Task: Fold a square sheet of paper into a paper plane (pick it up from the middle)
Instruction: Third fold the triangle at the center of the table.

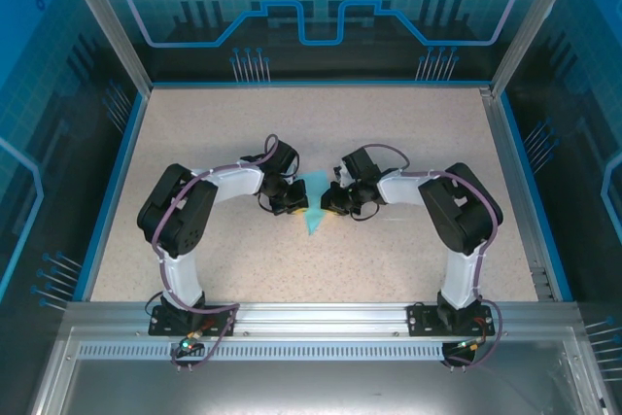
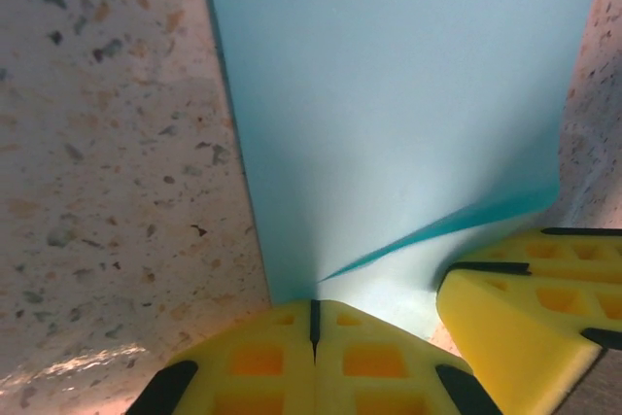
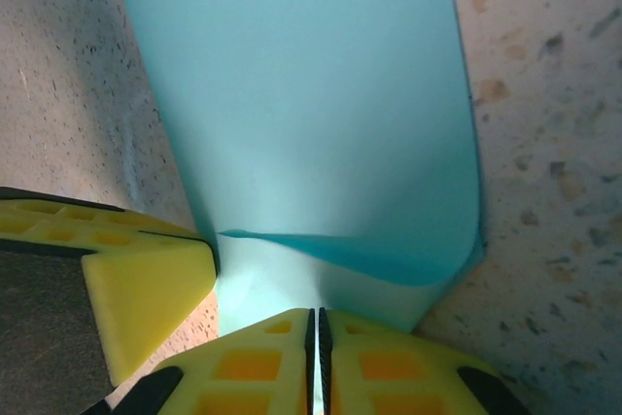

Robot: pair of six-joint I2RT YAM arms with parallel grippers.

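A speckled table [image 1: 408,143] inside a blue-walled booth [image 1: 321,7] carries a job that looks roughly midway. At left, the left gripper [image 1: 289,201] has its yellow fingers [image 2: 253,362] pressed together and appears to pinch the paper [image 1: 313,219] at its edge. At centre, the light blue paper lies on the table between the two grippers. It is narrowed to a shape tapering to a point toward the arms' bases, and both wrist views show a loose flap lifting off it. At right, the right gripper [image 1: 340,203] is slightly open and seems to nip the same paper from the opposite side. Judging by the shape, the first folds are made. The later folds and final creasing probably remain, so it is not yet a plane. Count: one table, two arms, two grippers, one paper.
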